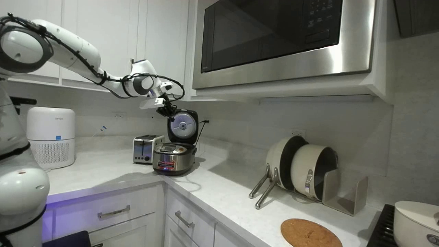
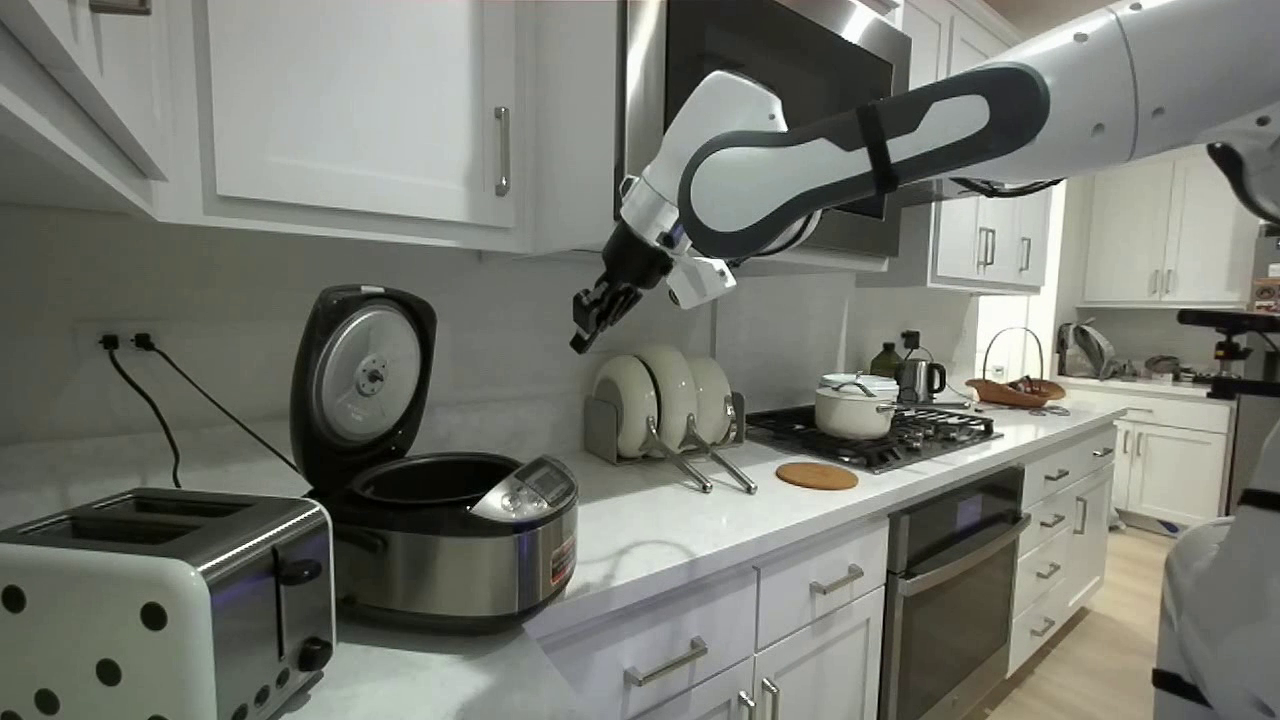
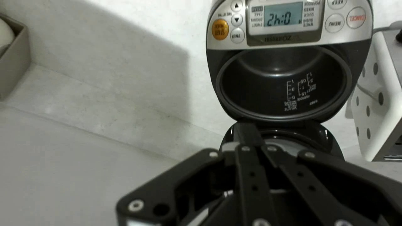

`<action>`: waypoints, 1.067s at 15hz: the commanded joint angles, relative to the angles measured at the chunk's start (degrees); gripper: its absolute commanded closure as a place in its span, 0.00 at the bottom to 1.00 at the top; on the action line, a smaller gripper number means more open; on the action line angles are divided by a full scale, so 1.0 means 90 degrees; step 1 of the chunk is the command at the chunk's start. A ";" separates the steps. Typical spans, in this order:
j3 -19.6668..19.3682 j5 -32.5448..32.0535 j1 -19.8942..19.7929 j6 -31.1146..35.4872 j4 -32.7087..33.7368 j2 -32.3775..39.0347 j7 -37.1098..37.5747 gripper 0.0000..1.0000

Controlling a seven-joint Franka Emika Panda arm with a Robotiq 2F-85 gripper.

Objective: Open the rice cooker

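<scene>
The rice cooker [image 1: 174, 164] stands on the counter corner. It also shows in an exterior view [image 2: 450, 575] and in the wrist view [image 3: 340, 36]. Its lid [image 1: 183, 127] is open and stands upright at the back; the silver inner side of the lid also shows in an exterior view [image 2: 368, 375]. The dark inner pot is exposed and empty. My gripper [image 1: 172, 118] is above the cooker, apart from it, as an exterior view [image 2: 580, 340] shows. In the wrist view the gripper's fingers [image 3: 249, 133] are together with nothing between them, covering part of the lid.
A dotted silver-and-white toaster [image 2: 110, 610] stands close beside the cooker. A white cylindrical appliance [image 1: 50, 137] is farther along the counter. Pans in a rack [image 1: 343, 199], a cork mat [image 1: 310, 234] and a stove [image 2: 900, 440] lie the other way. Cabinets and a microwave [image 1: 274, 75] hang above.
</scene>
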 commanded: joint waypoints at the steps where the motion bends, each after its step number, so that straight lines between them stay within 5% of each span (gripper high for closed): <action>1: 0.0059 -0.0056 -0.0072 -0.1022 0.0223 -0.0106 0.0187 1.00; 8: 0.0044 0.0040 -0.0066 -0.2712 0.0747 0.0035 0.0197 1.00; 9: 0.0083 -0.0018 -0.0098 -0.3108 0.0863 0.0073 0.0327 0.74; 11: 0.0085 0.0003 -0.0102 -0.3844 0.1094 0.0166 0.0438 0.68; 12: 0.0023 0.0017 -0.0052 -0.3271 0.0710 -0.0037 0.0243 0.84; 14: 0.0024 0.0017 -0.0059 -0.3603 0.0838 0.0007 0.0271 0.70; 16: 0.0025 0.0017 -0.0062 -0.3654 0.0889 0.0048 0.0279 0.67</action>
